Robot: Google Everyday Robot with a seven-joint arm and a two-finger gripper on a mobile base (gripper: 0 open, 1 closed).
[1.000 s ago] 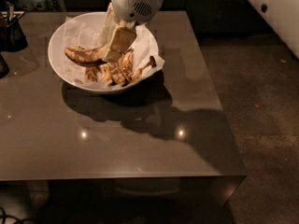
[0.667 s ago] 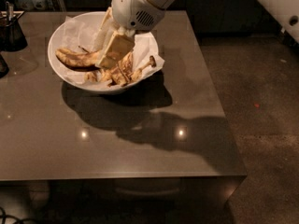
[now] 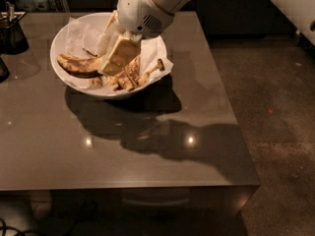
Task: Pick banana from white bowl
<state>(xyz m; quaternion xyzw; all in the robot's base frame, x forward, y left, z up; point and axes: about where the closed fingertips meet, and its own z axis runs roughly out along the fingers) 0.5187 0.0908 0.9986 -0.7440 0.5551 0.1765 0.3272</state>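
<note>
The white bowl (image 3: 64,36), wide and lined with crinkled white paper, stands toward the back of the table. The banana (image 3: 78,65), long, curved and mottled brown, lies in the bowl's left half with its tip pointing left. My gripper (image 3: 107,62) reaches down into the bowl from above and sits at the banana's right end, covering it. Shorter brown banana pieces (image 3: 129,77) lie in the bowl just right of the gripper. The white arm housing (image 3: 142,9) hides the bowl's back rim.
A small dark container (image 3: 12,33) stands at the table's far left corner, and another dark object (image 3: 2,69) shows at the left edge. The grey table (image 3: 147,151) ends at the front and right, with the floor (image 3: 275,122) beyond.
The gripper has gone a little left inside the bowl. The banana has shifted slightly to the left. The bowl has stayed put.
</note>
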